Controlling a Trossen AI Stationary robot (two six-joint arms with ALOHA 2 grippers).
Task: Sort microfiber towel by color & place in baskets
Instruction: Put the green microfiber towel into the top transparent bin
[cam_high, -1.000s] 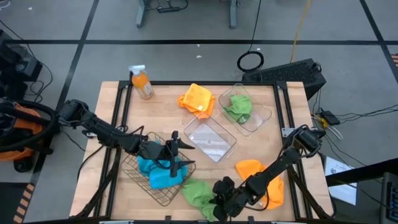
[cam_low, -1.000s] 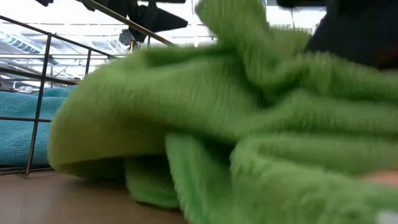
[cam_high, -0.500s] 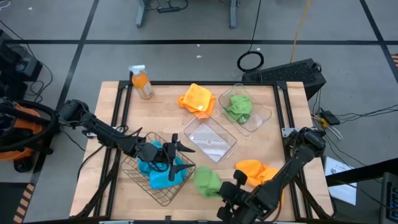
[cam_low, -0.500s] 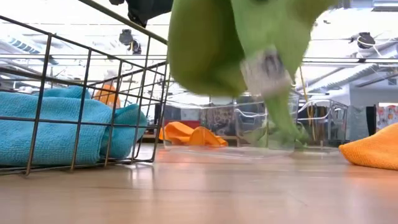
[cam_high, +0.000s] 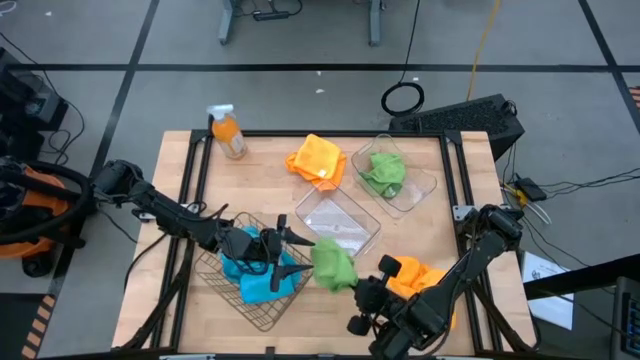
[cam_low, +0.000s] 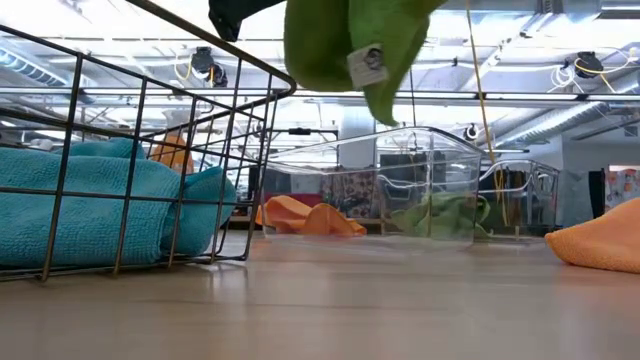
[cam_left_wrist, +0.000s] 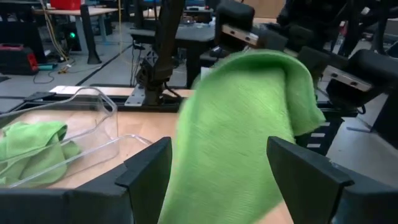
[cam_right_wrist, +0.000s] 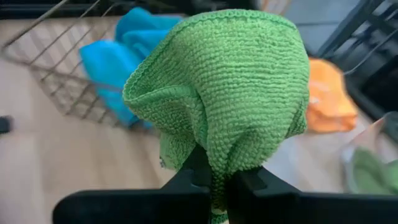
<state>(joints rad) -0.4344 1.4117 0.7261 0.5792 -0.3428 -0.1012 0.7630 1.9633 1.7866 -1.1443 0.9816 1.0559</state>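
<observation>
My right gripper (cam_high: 358, 290) is shut on a green microfiber towel (cam_high: 333, 265), held in the air beside the wire basket (cam_high: 262, 322). The basket holds blue towels (cam_high: 245, 275). My left gripper (cam_high: 298, 255) stands open over the basket's right rim, with the green towel (cam_left_wrist: 242, 124) just ahead of its fingers; I cannot tell whether it touches. A second green towel (cam_high: 383, 172) lies in the far clear tub (cam_high: 425, 185). The middle clear tub (cam_high: 340, 225) has no towel in it. One orange towel (cam_high: 317, 160) lies on the table at the far side, another (cam_high: 420, 280) at the near right. My right gripper pinches a bunched fold of the green towel (cam_right_wrist: 217, 163) between its two fingers, and the cloth bulges out past the fingertips. The fingers come from the table's near right, slanting a little down. The towel is clear of the table, its tagged corner (cam_low: 367, 62) hanging down.
An orange spray bottle (cam_high: 228, 133) stands at the far left corner. The wire basket's wall (cam_low: 140, 170) is close to the left of the hanging towel. Bare wood (cam_high: 330, 330) lies between the basket and the near edge.
My right gripper has risen from the table near its near edge and gone toward the far edge, turning as it rose. The green towel, which lay bunched on the table, is now lifted clear and hangs beside the wire basket.
</observation>
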